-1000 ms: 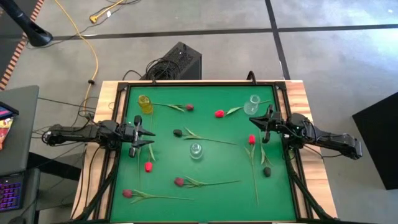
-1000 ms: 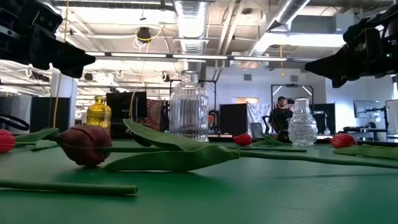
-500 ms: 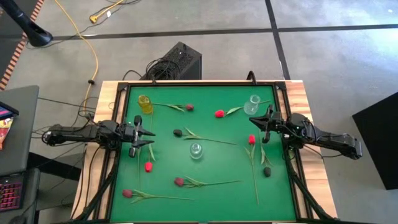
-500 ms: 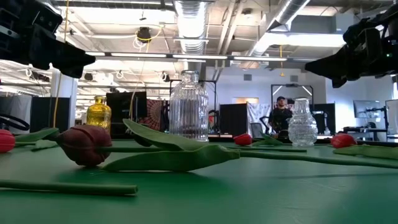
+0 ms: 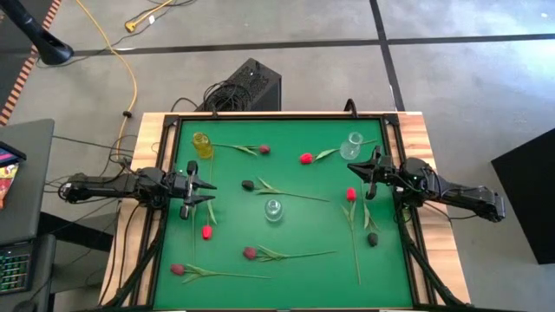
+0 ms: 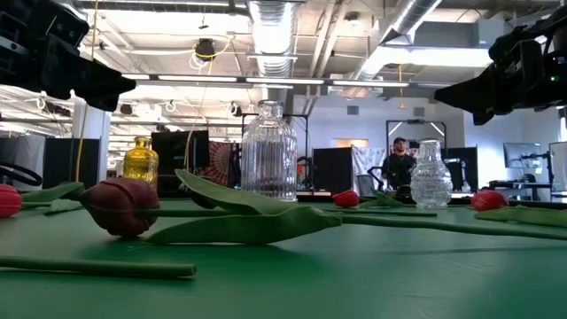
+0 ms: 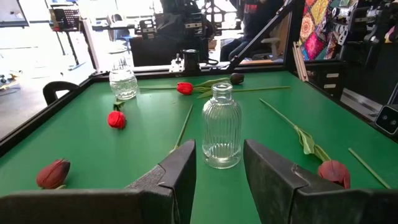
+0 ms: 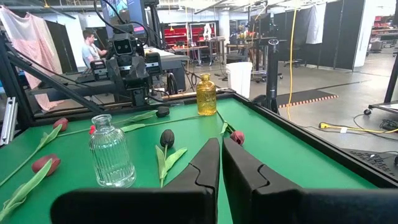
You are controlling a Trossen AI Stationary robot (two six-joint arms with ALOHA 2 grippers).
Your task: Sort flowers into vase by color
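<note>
Lying flat on the green table were all the tulips, none in a vase yet. Landmark: the ribbed clear vase at table centre. A near-black tulip lay just beside it toward the far-left, stem running back past the vase. A crimson tulip lay on its near side, and a crimson tulip further off at the near-left corner. A red one sat to the vase's left, nearer the front. Right of the vase lay a red tulip w/ a long stem pointing to the front edge, and a dark tulip beyond that. Behind the vase: a red bud and a crimson one.

Yellow vase stood at the far-left from centre vase; a rounded clear vase at the far-right.

Left gripper hung left of the centre vase, fingers spread apart w/ nothing between them. Right gripper hung to the vase's right, near the rounded vase, fingers pressed nearly together, empty.

In the low view a person stood in the room beyond the table.
</note>
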